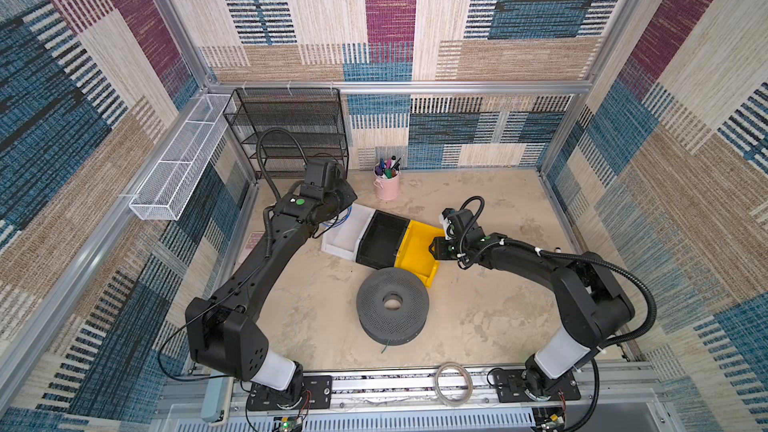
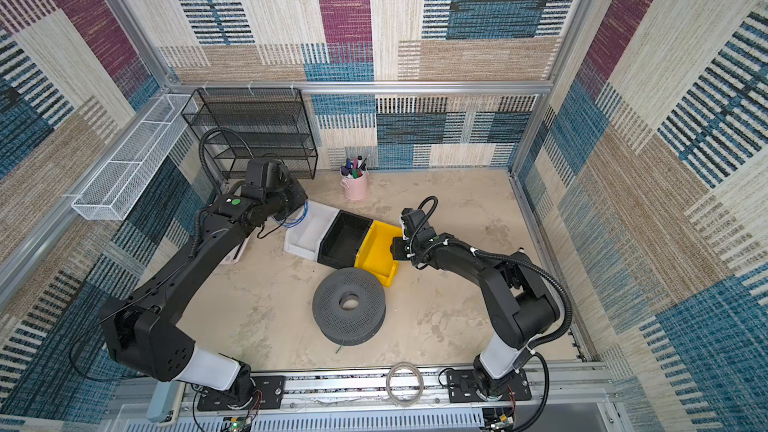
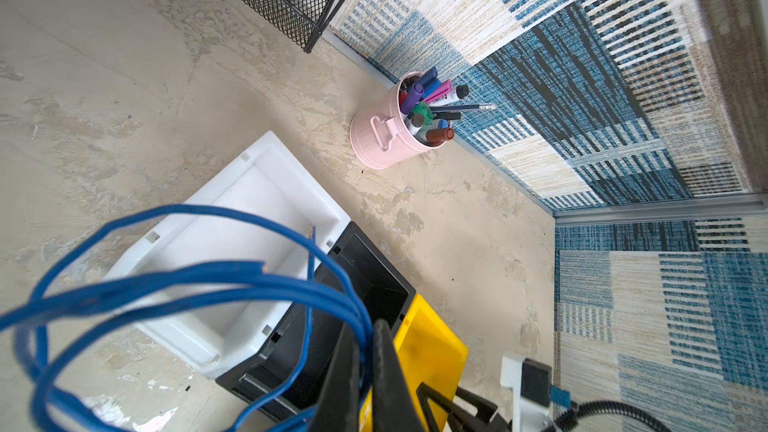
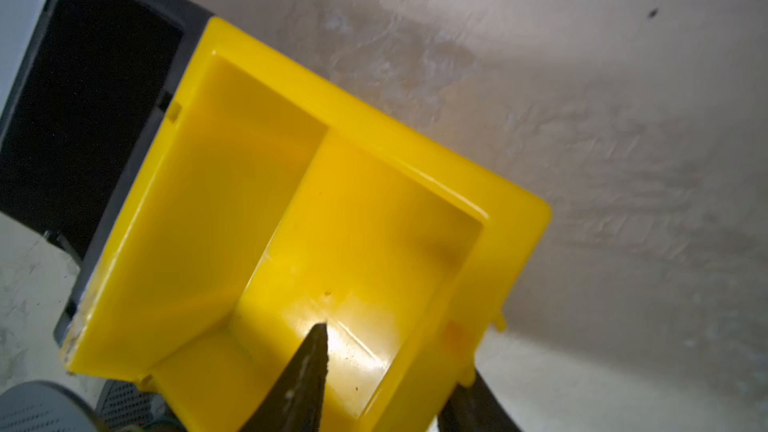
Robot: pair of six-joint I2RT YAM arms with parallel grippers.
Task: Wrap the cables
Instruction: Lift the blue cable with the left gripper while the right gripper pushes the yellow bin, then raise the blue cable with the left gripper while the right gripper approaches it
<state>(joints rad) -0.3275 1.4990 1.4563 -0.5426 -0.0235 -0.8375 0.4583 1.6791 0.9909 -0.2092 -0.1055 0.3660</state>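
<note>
The blue cable [image 3: 199, 280] hangs in several loose loops over the white bin [image 3: 232, 238]. My left gripper [image 3: 365, 367] is shut on the bunched strands. In both top views the loops [image 1: 338, 218] [image 2: 291, 218] show under the left wrist, which hides the jaws. My right gripper [image 4: 395, 351] [image 1: 436, 245] stands astride the right wall of the yellow bin [image 4: 291, 184] [image 1: 415, 257]. One finger is inside the bin and the other outside, with a gap still showing on the inner side. A short green wire end [image 1: 386, 347] pokes out under the grey spool [image 1: 374, 297].
White, black [image 1: 384, 243] and yellow bins sit side by side mid-table. A pink cup of pens [image 1: 387, 189] stands at the back, with a black mesh shelf [image 1: 291, 130] and a white wire basket [image 1: 178, 168] at back left. A clear tubing ring [image 1: 453, 384] lies on the front rail.
</note>
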